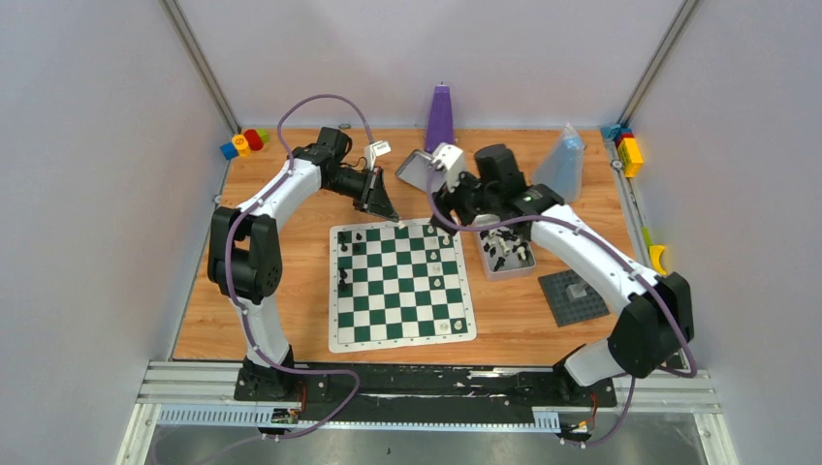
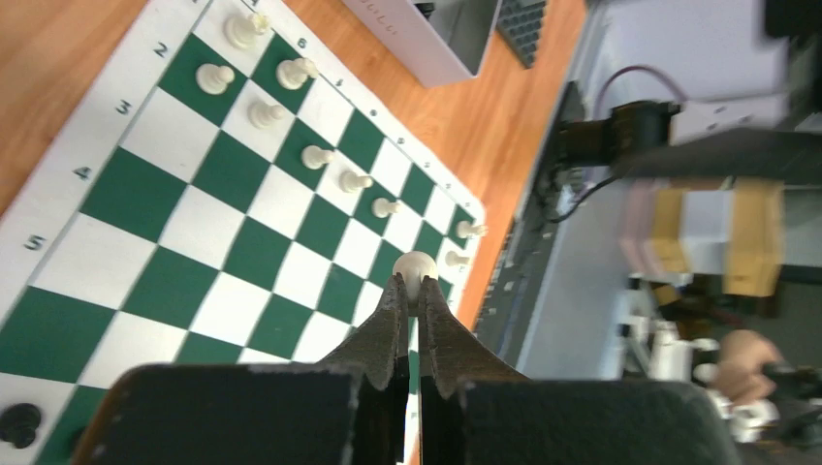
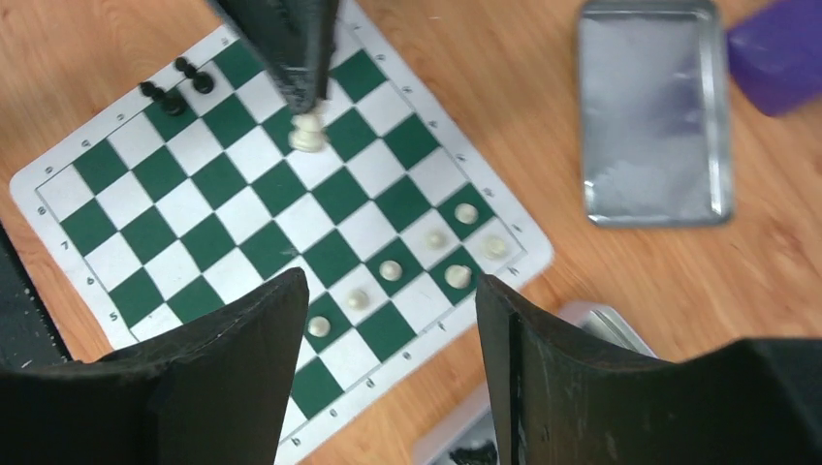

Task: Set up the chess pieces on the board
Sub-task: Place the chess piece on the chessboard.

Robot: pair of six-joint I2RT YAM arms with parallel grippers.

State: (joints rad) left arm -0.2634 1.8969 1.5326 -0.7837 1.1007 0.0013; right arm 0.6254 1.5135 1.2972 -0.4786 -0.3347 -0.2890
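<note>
Left end effector (image 2: 412, 289): clenched on a small cream-white plastic chess piece (image 2: 415, 265), held over the flat dark-green-and-white checked board (image 1: 402, 312) near its upper edge in the top view. The piece does not touch the mat.

Right end effector (image 3: 388, 310): released, fingers wide apart, empty, above the board.

Progress: a row of cream-white pawns (image 3: 391, 269) stands along the board's right side in the top view, with a few more behind it. Only a few black pieces (image 3: 179, 82) stand at its upper left. Many pieces lie in the pale open box (image 1: 509, 275) on the wooden tabletop (image 1: 291, 329). Judged well under half done.
</note>
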